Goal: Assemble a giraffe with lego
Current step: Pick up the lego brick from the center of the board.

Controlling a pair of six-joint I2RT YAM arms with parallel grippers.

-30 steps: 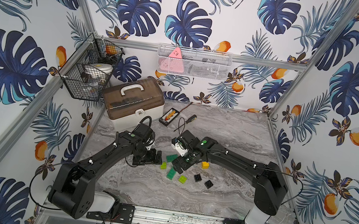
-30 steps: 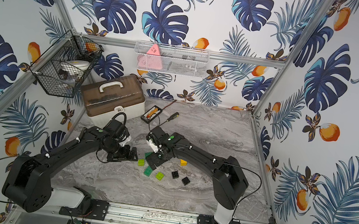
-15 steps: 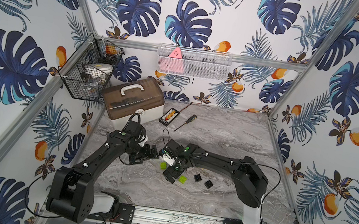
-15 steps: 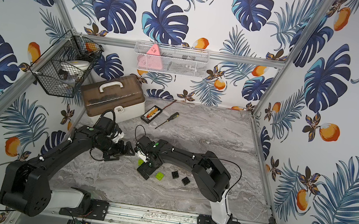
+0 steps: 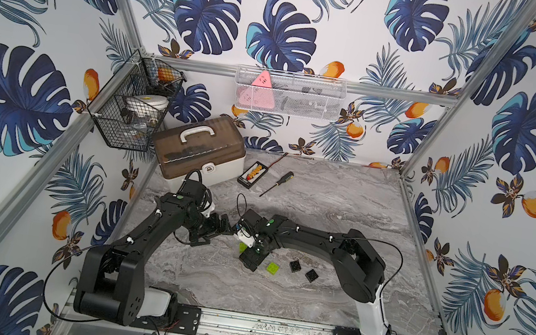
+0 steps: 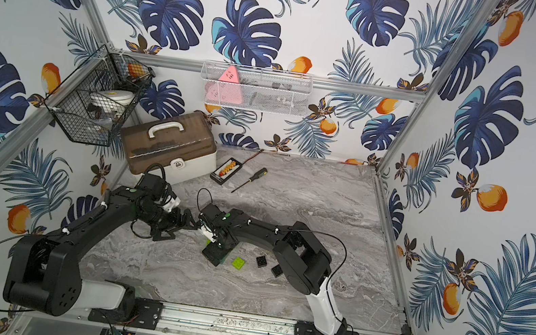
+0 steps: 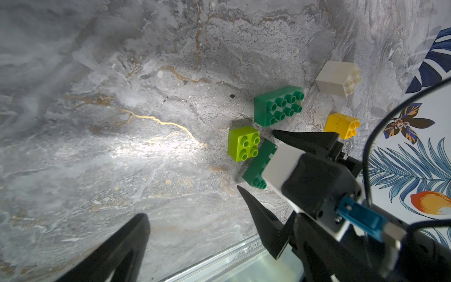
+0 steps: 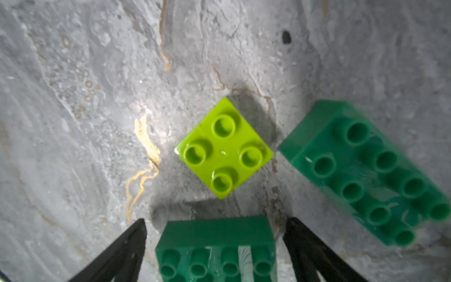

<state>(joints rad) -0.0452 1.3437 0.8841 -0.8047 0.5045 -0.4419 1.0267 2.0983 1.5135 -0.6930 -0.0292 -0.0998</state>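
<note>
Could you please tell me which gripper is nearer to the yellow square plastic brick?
Right. The right gripper, open astride a dark-green rectangular brick, is nearer to the yellow brick; the left gripper is open farther off, beyond the right gripper.

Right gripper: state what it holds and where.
Nothing: the right gripper straddles a dark-green brick lengthwise, jaws open beside its short ends, gaps on both sides.

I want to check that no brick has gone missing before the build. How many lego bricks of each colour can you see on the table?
Dark-green bricks: 2
Lime bricks: 2
Black bricks: 2
White brick: 1
Yellow brick: 1
Total in view: 8
</note>
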